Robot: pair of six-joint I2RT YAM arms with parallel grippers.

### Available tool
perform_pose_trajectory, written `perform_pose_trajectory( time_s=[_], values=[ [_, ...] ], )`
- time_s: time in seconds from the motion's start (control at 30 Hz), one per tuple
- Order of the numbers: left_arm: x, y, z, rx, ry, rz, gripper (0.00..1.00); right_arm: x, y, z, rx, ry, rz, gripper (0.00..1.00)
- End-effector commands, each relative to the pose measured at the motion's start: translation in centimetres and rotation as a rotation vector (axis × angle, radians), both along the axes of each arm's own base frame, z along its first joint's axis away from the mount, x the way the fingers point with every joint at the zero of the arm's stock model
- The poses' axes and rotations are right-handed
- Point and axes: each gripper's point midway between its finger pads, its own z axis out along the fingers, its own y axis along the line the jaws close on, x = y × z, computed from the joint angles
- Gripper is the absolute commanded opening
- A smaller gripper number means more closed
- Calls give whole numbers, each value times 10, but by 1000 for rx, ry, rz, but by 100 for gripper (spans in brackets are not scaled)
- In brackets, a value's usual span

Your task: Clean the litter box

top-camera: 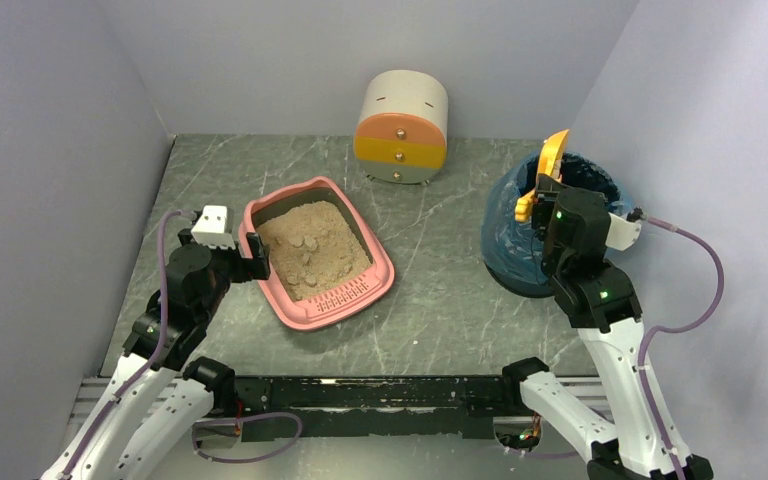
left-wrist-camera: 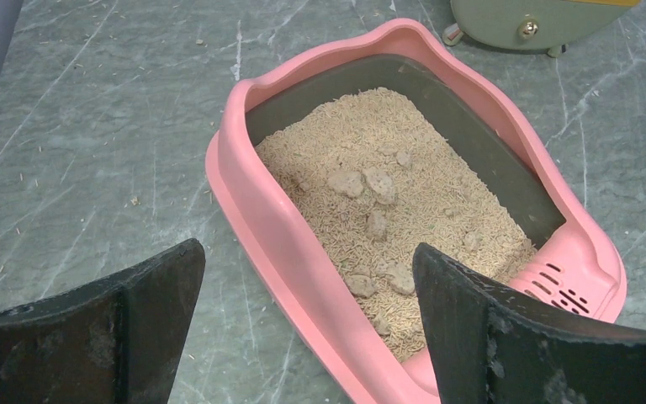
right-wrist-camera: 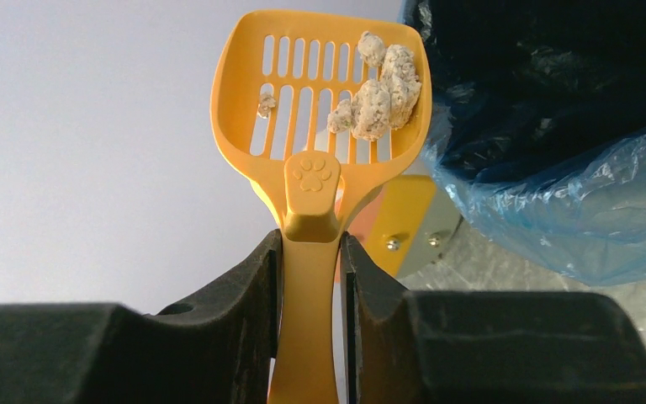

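Note:
The pink litter box [top-camera: 385, 276] [left-wrist-camera: 244, 185] lies on the table's left half, filled with beige litter [left-wrist-camera: 387, 210] that holds several clumps [left-wrist-camera: 366, 185]. My left gripper [top-camera: 257, 256] [left-wrist-camera: 307, 290] stands open well above the box's left rim. My right gripper [top-camera: 545, 210] [right-wrist-camera: 311, 261] is shut on the handle of an orange slotted scoop [top-camera: 553, 155] [right-wrist-camera: 320, 93]. The scoop is raised by the rim of the blue-lined bin [top-camera: 515, 215] [right-wrist-camera: 572, 168] and carries several clumps [right-wrist-camera: 378, 93].
A cream-and-orange round drawer unit [top-camera: 401, 128] [left-wrist-camera: 521, 21] stands at the back middle, behind the litter box. Grey walls enclose the marbled table on the left, back and right. Litter crumbs dot the table left of the box.

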Motion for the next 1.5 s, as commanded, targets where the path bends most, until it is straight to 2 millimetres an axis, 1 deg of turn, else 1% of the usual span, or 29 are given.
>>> perform_pose_trajectory(
  time_s=[0.0,0.27,0.37,0.57,0.73,1.0,1.47],
  values=[
    [2,3,3,14,-15,16,98,-7,-16,28,117,-127,-98,0],
    [2,3,2,17,-12,20,98,-7,-14,37,208,-203,-99,0],
    [2,4,2,18,-14,20,98,-9,-15,37,231,-214,-105,0],
    [3,2,2,17,-12,15,98,-11,-13,30,326,-253,-104,0],
    [2,2,2,17,-12,15,98,-9,-9,34,369,-286,-87,0],
    [2,3,2,18,-14,18,98,-9,-9,30,449,-328,-90,0],
    [2,4,2,22,-16,19,98,-9,-7,35,561,-415,-74,0]
  ],
)
